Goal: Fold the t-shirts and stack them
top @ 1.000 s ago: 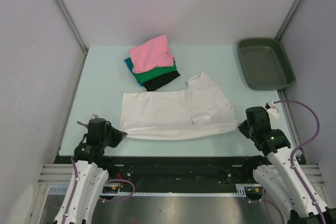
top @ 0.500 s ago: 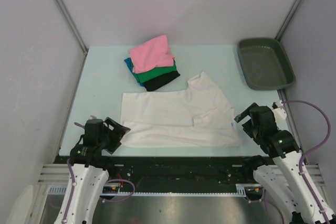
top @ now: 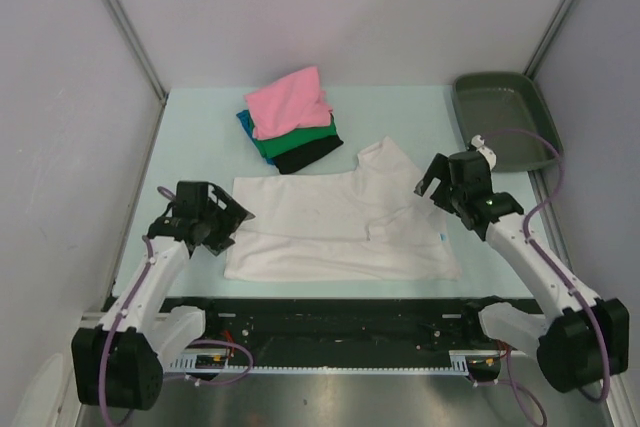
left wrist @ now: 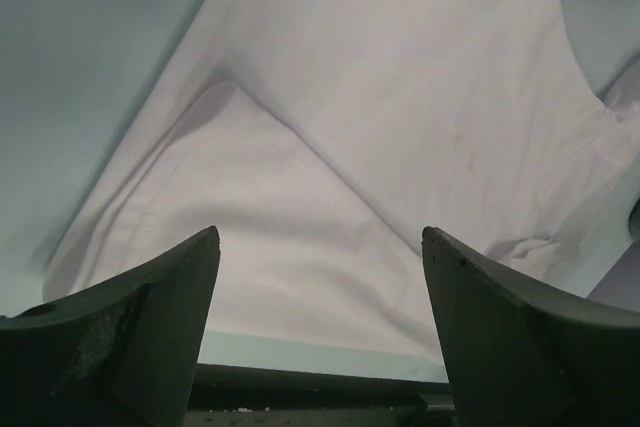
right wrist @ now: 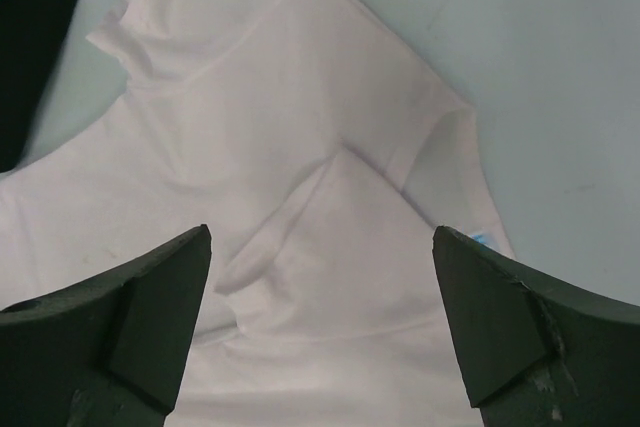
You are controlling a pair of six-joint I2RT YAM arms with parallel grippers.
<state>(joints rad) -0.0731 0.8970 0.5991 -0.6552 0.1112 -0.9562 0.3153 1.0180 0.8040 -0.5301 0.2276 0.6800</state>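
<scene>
Spread t-shirt (top: 335,229) on table (top: 195,147) near front, t-shirt stack (top: 290,119) behind it, tray (top: 505,112) in far right corner

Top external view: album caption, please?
Open-jawed left arm and right arm flank a partly folded white t-shirt; shirt stack behind.

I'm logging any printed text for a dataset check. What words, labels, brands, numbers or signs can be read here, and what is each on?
No text can be read in any view.
The blue tag at the edge of the white t-shirt: too small and blurred to read.
The stack of folded t-shirts and the tray: no print or label shows.
</scene>
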